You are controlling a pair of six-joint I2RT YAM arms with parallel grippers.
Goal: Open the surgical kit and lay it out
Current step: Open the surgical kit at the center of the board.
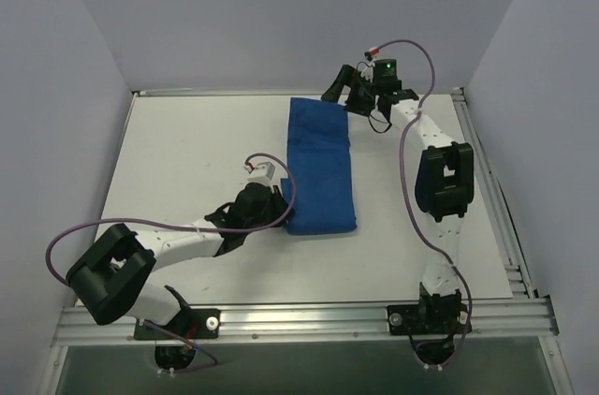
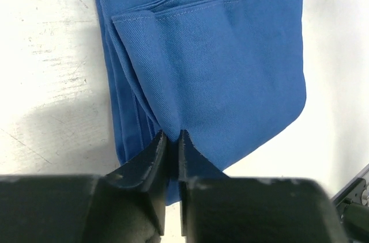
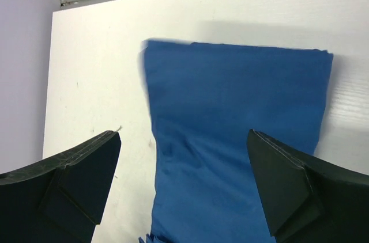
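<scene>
The left arm (image 1: 187,241) starts from its base at 7 o'clock in the top view and folds its dark elbow out toward 8 o'clock. Its white forearm runs low toward 2 o'clock. The left gripper (image 2: 171,135) has its jaws drawn nearly together, pinching a raised fold of the blue cloth wrap (image 2: 230,82) between the tips. The right arm (image 1: 440,180) rises from its base at 5 o'clock, goes up to a dark elbow near 3 o'clock, then reaches on toward 11 o'clock. At 1 o'clock its wrist turns the right gripper (image 3: 184,133) toward 9 o'clock, jaws spread wide and holding nothing.
</scene>
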